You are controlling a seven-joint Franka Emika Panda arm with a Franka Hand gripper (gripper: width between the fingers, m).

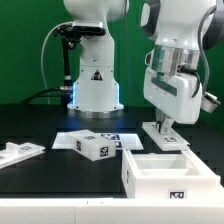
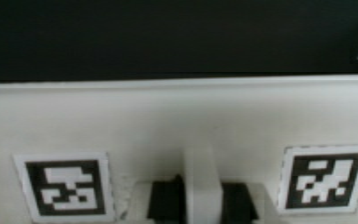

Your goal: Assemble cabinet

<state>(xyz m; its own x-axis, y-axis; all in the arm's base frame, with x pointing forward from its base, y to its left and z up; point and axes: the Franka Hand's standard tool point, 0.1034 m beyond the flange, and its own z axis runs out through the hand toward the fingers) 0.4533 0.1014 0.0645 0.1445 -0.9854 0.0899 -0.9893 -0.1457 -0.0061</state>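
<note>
nearest, at the right, sat the cabinet's open white box (image 1: 165, 183), a tag on its front wall. just behind it a flat white panel (image 1: 168, 141) lay under the gripper (image 1: 163, 128). its fingers (image 2: 158, 200) stood close together at the raised grip in the panel's middle; whether they clamped it could not be told. a tagged block (image 1: 97, 147) rested on the marker board (image 1: 65, 141) mid-table, and a second panel (image 1: 20, 152) lay at the left.

A green backdrop (image 1: 22, 40) rises behind the black table (image 1: 60, 176).
</note>
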